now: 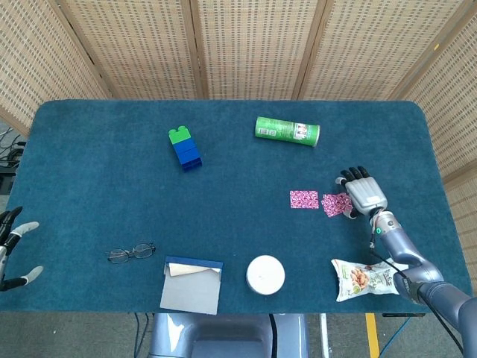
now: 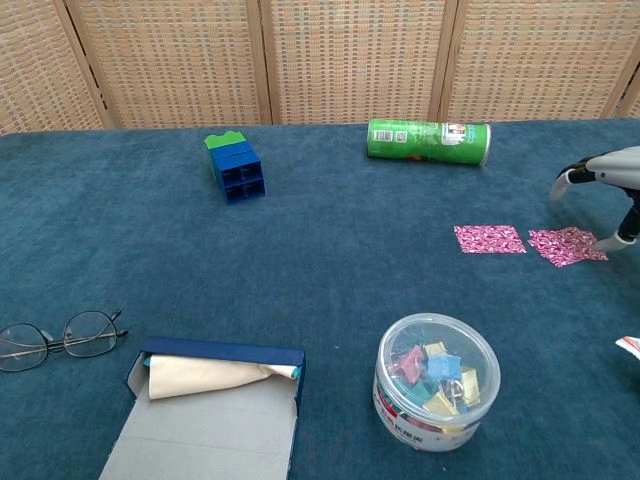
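Note:
Two pink patterned paper squares lie flat on the blue table (image 1: 89,171), a left square (image 1: 303,199) (image 2: 489,238) and a right square (image 1: 337,203) (image 2: 566,245), with a small gap between them. My right hand (image 1: 361,195) (image 2: 606,176) hovers at the right square's outer edge with its fingers spread and holds nothing. One fingertip (image 2: 625,239) comes down beside that square's right corner, while the other fingers are lifted off it. My left hand (image 1: 12,250) waits at the table's left edge, fingers apart and empty.
A green can (image 1: 287,131) (image 2: 428,141) lies on its side at the back. A blue and green block stack (image 1: 185,148), glasses (image 1: 130,253), an open blue box (image 1: 192,286), a round tub of clips (image 2: 436,380) and a snack bag (image 1: 361,279) lie around.

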Tool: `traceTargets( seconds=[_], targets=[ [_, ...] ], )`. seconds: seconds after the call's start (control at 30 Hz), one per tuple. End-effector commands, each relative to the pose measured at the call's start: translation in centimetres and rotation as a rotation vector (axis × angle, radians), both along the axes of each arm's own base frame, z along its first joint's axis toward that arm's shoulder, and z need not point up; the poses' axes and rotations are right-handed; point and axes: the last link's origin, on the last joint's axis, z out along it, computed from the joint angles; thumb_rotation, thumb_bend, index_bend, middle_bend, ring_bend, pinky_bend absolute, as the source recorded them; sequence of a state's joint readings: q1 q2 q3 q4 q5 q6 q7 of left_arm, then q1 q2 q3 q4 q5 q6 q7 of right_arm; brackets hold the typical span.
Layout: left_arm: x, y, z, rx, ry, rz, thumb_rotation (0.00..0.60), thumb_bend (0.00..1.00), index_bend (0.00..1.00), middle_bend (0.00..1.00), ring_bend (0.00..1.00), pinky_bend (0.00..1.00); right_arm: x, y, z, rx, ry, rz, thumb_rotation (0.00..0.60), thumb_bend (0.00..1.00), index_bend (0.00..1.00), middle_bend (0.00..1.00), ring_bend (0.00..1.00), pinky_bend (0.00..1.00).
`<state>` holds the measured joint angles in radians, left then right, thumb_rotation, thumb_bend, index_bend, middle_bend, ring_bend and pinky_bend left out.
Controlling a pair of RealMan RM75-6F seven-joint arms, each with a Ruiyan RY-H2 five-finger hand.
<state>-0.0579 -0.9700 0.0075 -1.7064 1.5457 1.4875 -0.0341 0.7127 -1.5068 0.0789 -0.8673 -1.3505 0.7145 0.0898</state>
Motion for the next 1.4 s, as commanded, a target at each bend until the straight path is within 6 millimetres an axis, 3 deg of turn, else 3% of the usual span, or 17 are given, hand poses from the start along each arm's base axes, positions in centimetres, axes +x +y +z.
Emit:
traceTargets(
  seconds=[0.03,0.27,0.53,0.8,1.4],
  targets=[
    [0.0,0.0,0.0,-0.001,-0.002,-0.002,0.6,0.18,0.22,0.03,0.0,0.04,1.7,-0.1,0.1,-0.008,-0.043,0.024,0.6,0.26,0.19,0.11,0.0,0.0],
    [-0.2,0.1,0.0,-0.003,-0.005,-0.002,0.6,0.18,0.22,0.03,0.0,0.04,5.2,-0.3,-1.3,-0.011,-0.12,0.043,0.6,0.26,0.22,0.11,0.0,0.0],
    [-0.7,0.0,0.2,0.0,-0.011,0.005,0.6,0.18,0.22,0.03,0.0,0.04,7.1,-0.8,-3.7,-0.008,-0.133,0.03,0.6,0.26,0.24,0.11,0.0,0.0],
    [-1.2,0.0,0.3,-0.001,-0.013,0.015,0.6,0.18,0.22,0.03,0.0,0.04,6.9,-0.7,-5.3,-0.003,-0.099,0.008,0.6,0.26,0.24,0.11,0.0,0.0],
    [-1.1,0.1,0.2,-0.003,-0.011,0.013,0.6,0.18,0.22,0.03,0.0,0.04,5.4,-0.6,-5.8,-0.013,-0.076,-0.02,0.6,0.26,0.24,0.11,0.0,0.0]
  ],
)
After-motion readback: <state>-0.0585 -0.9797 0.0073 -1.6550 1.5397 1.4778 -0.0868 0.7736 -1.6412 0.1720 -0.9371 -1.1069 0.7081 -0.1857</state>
